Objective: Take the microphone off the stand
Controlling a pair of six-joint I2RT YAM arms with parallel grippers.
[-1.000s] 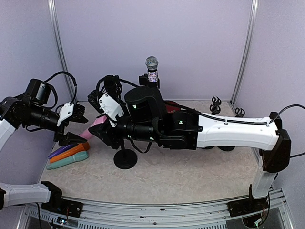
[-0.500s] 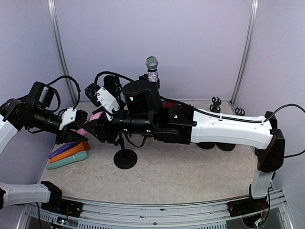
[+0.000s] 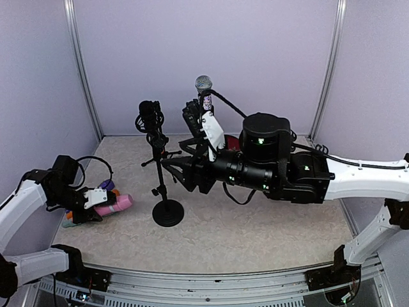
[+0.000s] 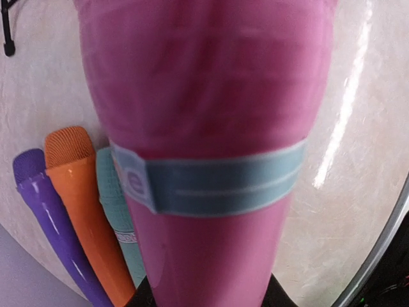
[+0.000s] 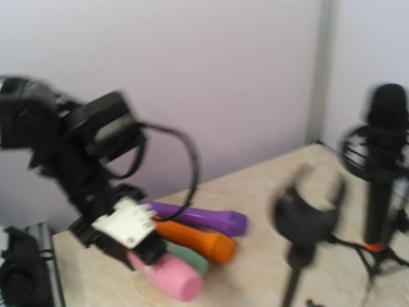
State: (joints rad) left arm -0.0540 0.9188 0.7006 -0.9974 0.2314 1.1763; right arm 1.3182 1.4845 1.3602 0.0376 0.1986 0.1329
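Now off the stand: pink microphone clamped low at the left

Three more microphones lie side by side on the table [image 3: 255, 230] just beside the held one: purple [image 4: 45, 217], orange [image 4: 80, 192] and teal [image 4: 118, 217]. The round-based stand [image 3: 167, 213] is upright near mid-table, well apart from them. Its clip [image 5: 301, 217] is empty and blurred in the right wrist view. Behind it a black microphone [image 3: 149, 114] sits on a small tripod, and a silver-headed microphone [image 3: 203, 83] stands farther back.

The right arm reaches across from the right. The right gripper [image 3: 181, 173] hangs in the air near the stand's pole; its fingers are more than half open.

The left gripper [image 3: 94, 206] has its fingers closed on the pink microphone [image 3: 121, 204], gripping one end. The body, with its pale blue band, juts out from between them toward the stand. It is low at the table, though contact with the surface cannot be made out.
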